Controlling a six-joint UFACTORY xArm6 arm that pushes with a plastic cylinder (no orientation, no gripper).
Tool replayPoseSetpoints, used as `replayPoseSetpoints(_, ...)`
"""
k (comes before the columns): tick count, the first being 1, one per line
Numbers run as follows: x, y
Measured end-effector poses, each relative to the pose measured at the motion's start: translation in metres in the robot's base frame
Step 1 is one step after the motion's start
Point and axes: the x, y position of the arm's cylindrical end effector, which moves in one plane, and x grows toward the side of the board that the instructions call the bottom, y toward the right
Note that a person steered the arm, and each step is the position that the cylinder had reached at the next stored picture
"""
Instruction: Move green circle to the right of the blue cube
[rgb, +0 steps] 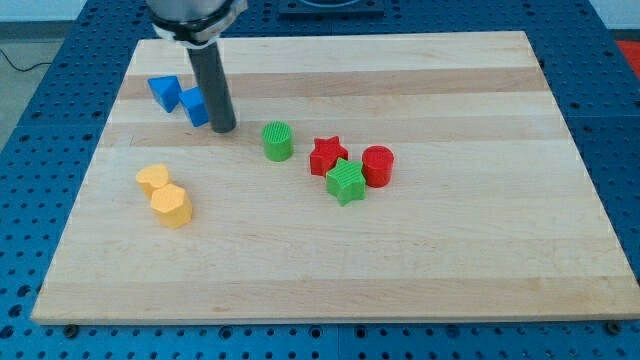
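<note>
The green circle (277, 141), a short green cylinder, stands on the wooden board near the middle, toward the view's top. The blue cube (195, 106) sits at the upper left, partly hidden behind my rod. A blue triangular block (164, 92) lies just left of the cube. My tip (223, 129) rests on the board against the blue cube's right side, about fifty pixels left of the green circle and apart from it.
A red star (326, 155), a green star (345, 181) and a red cylinder (378, 165) cluster right of the green circle. A yellow heart-like block (152, 180) and a yellow hexagonal block (172, 205) sit at the lower left. The board's (450, 260) edges border a blue perforated table.
</note>
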Motion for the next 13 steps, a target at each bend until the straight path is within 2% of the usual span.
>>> replayPoseSetpoints(2, -0.007, -0.026)
replayPoseSetpoints(3, 0.008, -0.025)
replayPoseSetpoints(6, 0.081, 0.030)
replayPoseSetpoints(7, 0.075, 0.080)
replayPoseSetpoints(9, 0.023, 0.160)
replayPoseSetpoints(11, 0.044, 0.109)
replayPoseSetpoints(13, 0.100, 0.055)
